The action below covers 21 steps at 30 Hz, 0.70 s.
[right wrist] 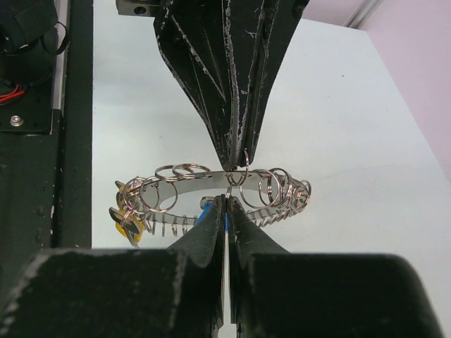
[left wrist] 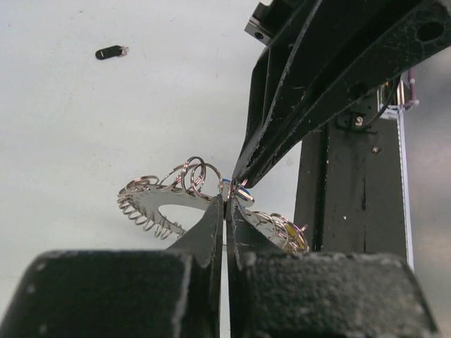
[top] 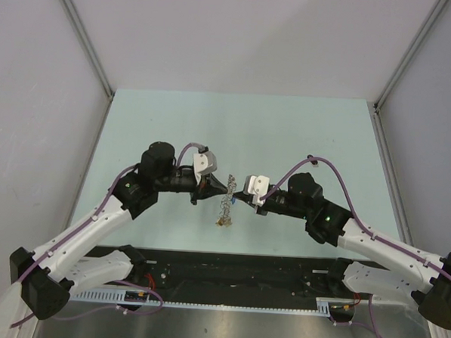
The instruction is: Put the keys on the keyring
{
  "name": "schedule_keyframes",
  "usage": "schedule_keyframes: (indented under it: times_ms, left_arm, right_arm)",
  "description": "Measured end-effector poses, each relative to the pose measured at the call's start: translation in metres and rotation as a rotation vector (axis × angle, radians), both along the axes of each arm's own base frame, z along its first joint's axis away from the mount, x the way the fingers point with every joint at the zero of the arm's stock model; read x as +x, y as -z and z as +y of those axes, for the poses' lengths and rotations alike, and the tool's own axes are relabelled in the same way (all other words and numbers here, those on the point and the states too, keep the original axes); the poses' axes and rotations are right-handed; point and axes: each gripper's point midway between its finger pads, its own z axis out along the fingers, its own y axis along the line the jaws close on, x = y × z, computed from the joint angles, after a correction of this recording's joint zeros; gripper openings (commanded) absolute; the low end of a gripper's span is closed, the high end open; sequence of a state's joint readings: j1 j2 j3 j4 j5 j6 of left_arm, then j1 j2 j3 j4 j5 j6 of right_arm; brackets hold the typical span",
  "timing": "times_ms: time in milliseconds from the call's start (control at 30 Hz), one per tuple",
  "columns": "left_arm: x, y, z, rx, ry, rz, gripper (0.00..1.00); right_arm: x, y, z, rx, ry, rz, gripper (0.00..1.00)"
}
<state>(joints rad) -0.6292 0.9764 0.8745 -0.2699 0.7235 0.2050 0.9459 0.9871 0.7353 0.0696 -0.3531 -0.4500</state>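
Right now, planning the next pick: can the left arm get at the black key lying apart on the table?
Probably not yet. The way to the black key looks free, but the left gripper is shut on the keyring, so it would have to let go first.

Keyring [left wrist: 144, 201] at closed jaws' tips

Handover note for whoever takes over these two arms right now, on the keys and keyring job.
The left gripper is shut on the keyring, held above the table.
The right gripper is shut on the blue key, tips meeting the left's at the ring.
Done: yellow key hangs on the ring.
To do: thread the blue key, then fetch the black key from the table.
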Motion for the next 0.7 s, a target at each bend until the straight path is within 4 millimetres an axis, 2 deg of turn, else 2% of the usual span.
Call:
schedule_keyframes:
  times_ms: [200,367,500,700]
  left_arm:
    - [0.001,-0.003,0.000,-0.059,-0.042,0.024,0.00]
    - [0.002,-0.007,-0.002,-0.093,-0.046,0.021,0.00]
    - [0.002,-0.014,-0.004,-0.115,-0.036,-0.002,0.00]
    - [0.004,-0.025,-0.007,-0.150,-0.021,-0.043,0.00]
  right_arm:
    - [0.002,-0.001,0.002,0.008,0.005,-0.003,0.01]
    - [0.003,-0.001,0.004,0.013,0.007,0.003,0.08]
    - [0.002,0.000,0.005,0.015,0.000,0.013,0.19]
    - [-0.002,0.003,0.005,0.008,-0.015,0.038,0.26]
